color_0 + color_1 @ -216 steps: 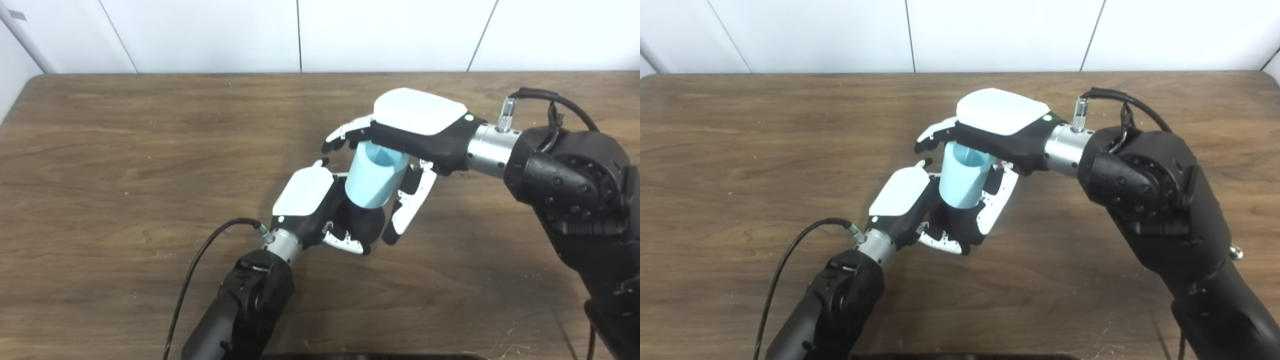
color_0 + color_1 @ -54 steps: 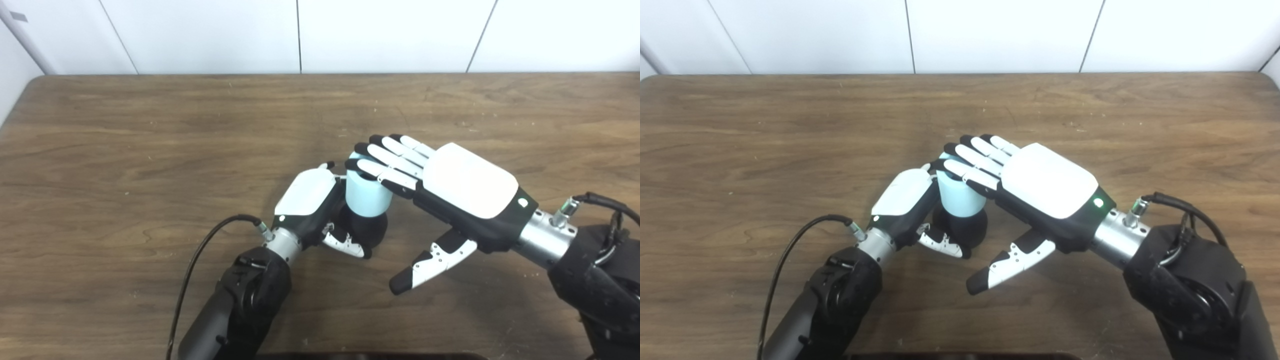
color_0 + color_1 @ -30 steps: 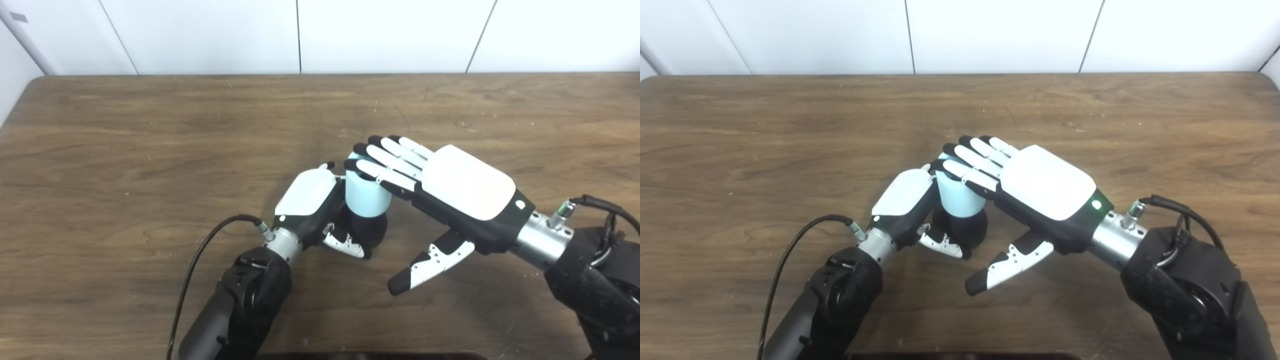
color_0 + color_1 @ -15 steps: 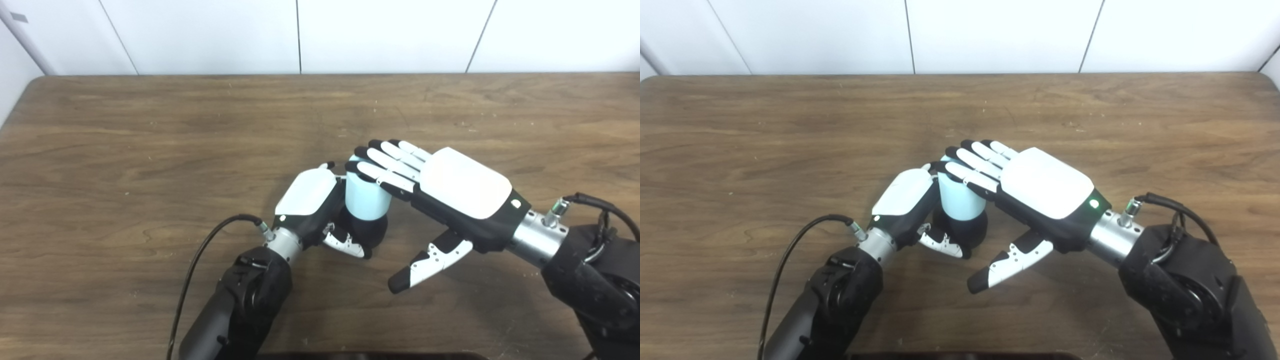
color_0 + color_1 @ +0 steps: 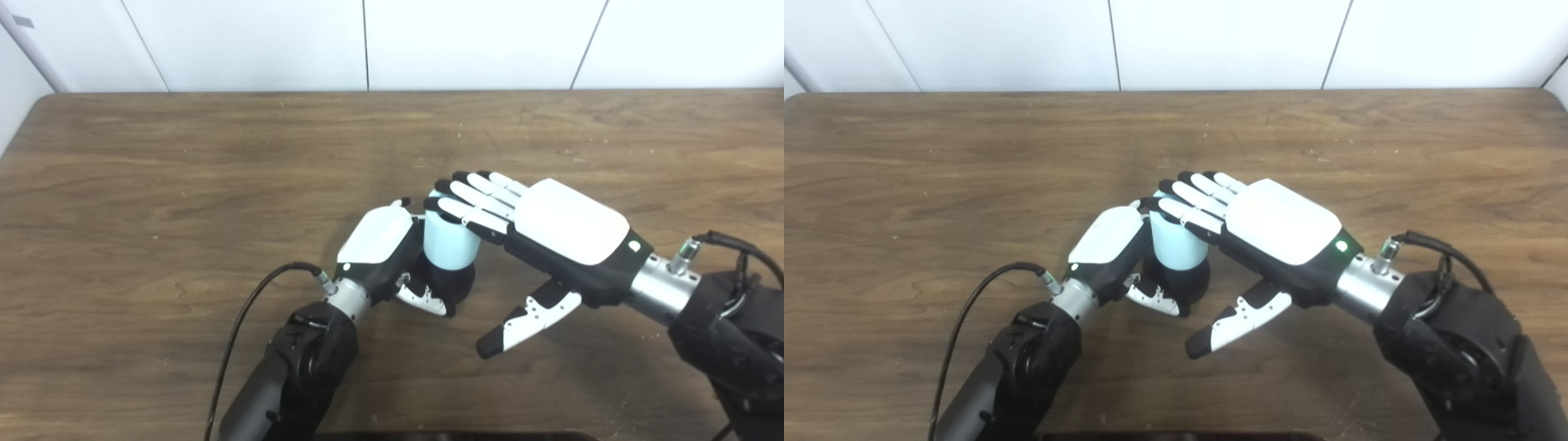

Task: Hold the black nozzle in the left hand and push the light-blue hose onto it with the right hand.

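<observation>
Since seven seconds back, my right hand point(image 5: 551, 236) had let go and flattened, its fingers point(image 5: 468, 199) spread open atop the hose point(image 5: 449, 242). My left hand point(image 5: 383, 251) gripped the nozzle point(image 5: 456, 280) on the table point(image 5: 184, 184), hose seated upright on it.

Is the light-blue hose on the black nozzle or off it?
On: the light-blue hose stands upright on the black nozzle, under the right hand's flat fingers.

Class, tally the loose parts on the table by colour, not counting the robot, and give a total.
Light-blue: 1, the hose
Black: 1, the nozzle
Total: 2
</observation>
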`<control>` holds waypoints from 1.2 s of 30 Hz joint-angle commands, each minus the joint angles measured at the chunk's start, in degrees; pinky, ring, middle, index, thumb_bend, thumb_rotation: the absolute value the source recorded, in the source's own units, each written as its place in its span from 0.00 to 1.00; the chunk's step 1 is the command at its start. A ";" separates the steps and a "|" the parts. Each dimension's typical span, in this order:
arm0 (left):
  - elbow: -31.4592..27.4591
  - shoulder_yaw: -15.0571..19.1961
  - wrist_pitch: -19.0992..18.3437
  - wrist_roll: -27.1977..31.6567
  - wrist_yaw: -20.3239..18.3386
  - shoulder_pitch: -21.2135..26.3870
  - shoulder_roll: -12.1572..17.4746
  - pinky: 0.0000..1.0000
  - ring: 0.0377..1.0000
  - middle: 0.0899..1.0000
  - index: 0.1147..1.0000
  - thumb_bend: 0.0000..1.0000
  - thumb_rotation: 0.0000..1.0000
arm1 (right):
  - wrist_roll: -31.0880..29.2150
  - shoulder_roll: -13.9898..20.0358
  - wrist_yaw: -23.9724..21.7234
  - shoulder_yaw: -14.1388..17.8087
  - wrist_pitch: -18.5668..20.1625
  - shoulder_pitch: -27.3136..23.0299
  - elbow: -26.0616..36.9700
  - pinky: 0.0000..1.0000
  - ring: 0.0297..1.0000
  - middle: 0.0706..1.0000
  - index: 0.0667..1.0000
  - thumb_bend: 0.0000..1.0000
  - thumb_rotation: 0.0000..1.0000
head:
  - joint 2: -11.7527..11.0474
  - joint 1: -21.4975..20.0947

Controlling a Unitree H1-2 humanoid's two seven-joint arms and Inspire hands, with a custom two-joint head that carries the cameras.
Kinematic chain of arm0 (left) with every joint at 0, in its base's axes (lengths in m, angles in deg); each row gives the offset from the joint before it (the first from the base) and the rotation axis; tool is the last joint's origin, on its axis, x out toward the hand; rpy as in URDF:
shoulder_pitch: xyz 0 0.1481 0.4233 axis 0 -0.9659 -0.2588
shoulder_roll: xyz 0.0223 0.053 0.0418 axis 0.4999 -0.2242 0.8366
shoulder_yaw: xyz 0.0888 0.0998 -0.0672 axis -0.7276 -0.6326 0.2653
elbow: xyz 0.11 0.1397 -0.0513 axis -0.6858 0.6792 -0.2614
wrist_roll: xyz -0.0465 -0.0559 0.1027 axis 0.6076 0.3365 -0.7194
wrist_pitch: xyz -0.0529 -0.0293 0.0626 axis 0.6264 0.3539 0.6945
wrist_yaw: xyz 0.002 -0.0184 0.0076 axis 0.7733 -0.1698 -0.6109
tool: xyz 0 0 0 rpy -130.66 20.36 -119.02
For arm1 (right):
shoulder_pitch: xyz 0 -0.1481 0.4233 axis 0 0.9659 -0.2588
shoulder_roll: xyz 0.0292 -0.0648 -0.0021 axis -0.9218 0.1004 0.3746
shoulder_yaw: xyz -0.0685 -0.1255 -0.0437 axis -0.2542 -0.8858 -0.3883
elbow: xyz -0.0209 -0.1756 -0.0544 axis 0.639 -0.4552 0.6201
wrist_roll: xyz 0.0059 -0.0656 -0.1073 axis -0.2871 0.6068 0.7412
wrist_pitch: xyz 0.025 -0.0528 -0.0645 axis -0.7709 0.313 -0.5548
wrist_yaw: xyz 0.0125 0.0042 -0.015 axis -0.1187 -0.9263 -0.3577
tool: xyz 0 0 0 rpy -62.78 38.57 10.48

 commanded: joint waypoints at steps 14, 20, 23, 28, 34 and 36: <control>2.81 -1.12 -1.47 0.38 -4.01 -1.05 0.58 1.00 0.70 0.47 0.39 0.52 0.00 | -0.47 -3.14 3.93 5.26 -2.37 -5.68 2.41 1.00 1.00 0.97 0.93 0.65 0.91 | -0.08 -0.25; 2.77 -1.12 -1.77 0.51 -4.13 -1.38 0.49 1.00 0.70 0.47 0.39 0.52 0.00 | 0.82 -5.00 4.21 5.59 -3.07 -6.85 2.05 1.00 1.00 0.96 0.92 0.64 0.89 | -0.06 -0.09; 2.98 -1.21 -1.80 0.40 -4.12 -1.36 0.42 1.00 0.70 0.47 0.39 0.52 0.00 | 1.14 -4.78 3.45 5.86 -2.99 -7.47 2.05 1.00 1.00 0.96 0.92 0.64 0.88 | 0.01 -0.14; 2.92 -1.08 -1.65 0.42 -4.16 -1.07 0.62 1.00 0.70 0.46 0.40 0.52 0.00 | 0.99 -4.19 2.00 6.34 -1.64 -8.27 2.03 1.00 1.00 0.96 0.92 0.63 0.88 | 0.01 -0.16; 3.27 -0.85 -1.96 0.32 -4.26 -0.73 0.67 1.00 0.70 0.49 0.39 0.52 0.00 | 1.19 -4.16 0.30 6.56 0.12 -8.34 2.41 1.00 1.00 0.96 0.92 0.63 0.87 | -0.16 -0.30; 3.17 -0.96 -1.89 -0.10 -4.22 -0.55 0.74 1.00 0.71 0.49 0.40 0.52 0.00 | 1.32 -4.23 -0.02 6.53 0.53 -8.30 2.46 1.00 1.00 0.96 0.92 0.62 0.87 | -0.19 -0.29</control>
